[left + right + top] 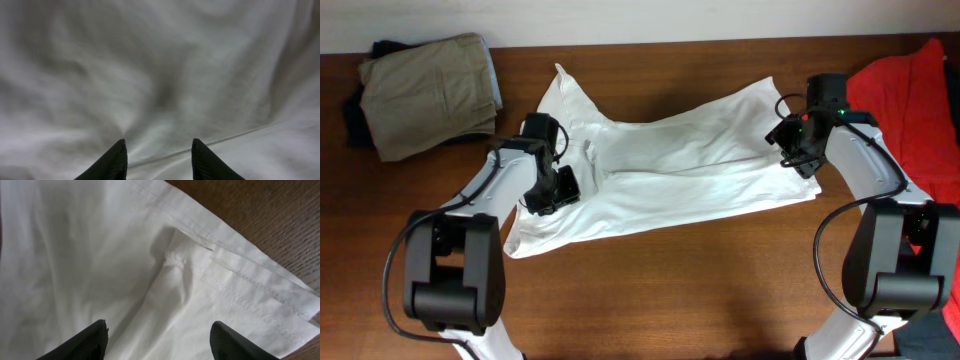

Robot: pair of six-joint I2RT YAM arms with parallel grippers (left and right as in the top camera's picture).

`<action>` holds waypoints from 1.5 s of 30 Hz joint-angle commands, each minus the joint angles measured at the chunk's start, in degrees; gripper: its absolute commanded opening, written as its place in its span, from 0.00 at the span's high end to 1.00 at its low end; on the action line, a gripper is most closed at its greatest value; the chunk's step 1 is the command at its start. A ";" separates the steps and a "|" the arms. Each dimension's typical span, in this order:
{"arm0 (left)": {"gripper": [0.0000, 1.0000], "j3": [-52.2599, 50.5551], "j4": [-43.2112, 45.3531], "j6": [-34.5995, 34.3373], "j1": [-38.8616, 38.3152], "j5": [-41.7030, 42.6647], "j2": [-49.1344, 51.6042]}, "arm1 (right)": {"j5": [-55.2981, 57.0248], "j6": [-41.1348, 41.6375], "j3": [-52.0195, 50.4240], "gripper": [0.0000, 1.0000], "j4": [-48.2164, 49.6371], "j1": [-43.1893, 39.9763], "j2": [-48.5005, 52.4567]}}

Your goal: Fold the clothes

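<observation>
My left gripper (157, 150) hangs low over the white shirt (670, 165), jaws parted, gripping nothing. My right gripper (157, 332) is likewise released above the shirt's stitched hem (240, 277). The shirt lies rumpled across the brown wooden table (700, 290). Farther off, khaki clothes (430, 90) sit at the far left and red clothes (910, 85) at the right, below a pale wall (670, 20).

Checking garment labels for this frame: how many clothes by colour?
White: 1, white shirt
Khaki: 1, folded khaki garment
Dark: 1, dark garment under the khaki one
Red: 1, red garment
Total: 4
</observation>
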 commanded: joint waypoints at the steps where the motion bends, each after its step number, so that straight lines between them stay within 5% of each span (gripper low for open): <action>1: 0.58 -0.44 -0.07 0.33 -0.37 0.94 1.55 | 1.05 2.03 -1.57 0.30 1.16 0.26 1.97; 8: 0.45 -0.66 -0.04 0.33 -0.35 0.81 2.78 | 0.33 1.97 -1.79 0.31 4.13 0.26 6.01; 15: 0.43 -0.68 -0.09 0.33 -0.35 -0.76 2.80 | 0.02 1.97 -1.79 0.51 5.84 0.26 6.03; 20: 0.38 -0.68 -0.07 0.33 -0.37 -0.79 2.80 | 0.26 1.97 -1.79 0.57 7.98 0.26 6.03; 24: 0.38 -0.68 -0.07 0.35 -0.35 -0.81 2.80 | 1.51 1.97 -1.79 0.81 9.42 0.26 6.03; 29: 0.38 -0.68 -0.07 0.35 -0.35 -0.81 2.80 | 2.99 1.97 -1.79 0.96 10.91 0.24 6.03; 37: 0.38 -0.68 -0.04 0.72 -0.35 -0.81 2.80 | 4.87 1.92 -1.79 0.96 18.84 0.15 6.03; 38: 0.38 -0.68 -0.02 1.11 -0.35 -0.87 2.80 | 5.46 1.88 -1.79 0.94 20.00 0.13 6.03; 39: 0.38 -0.68 -0.04 1.25 -0.35 -1.22 2.80 | 5.49 1.40 -1.79 0.69 21.05 0.15 6.03; 40: 0.38 -0.68 -0.04 1.22 -0.35 -1.40 2.80 | 5.49 1.33 -1.79 0.27 21.46 0.15 6.03; 41: 0.38 -0.68 -0.04 1.22 -0.35 -1.73 2.80 | 5.49 1.33 -1.79 0.01 21.51 0.15 6.03; 45: 0.40 -0.66 -0.07 1.22 -0.35 -4.57 2.73 | 5.49 -1.88 -1.77 0.01 21.16 0.15 6.03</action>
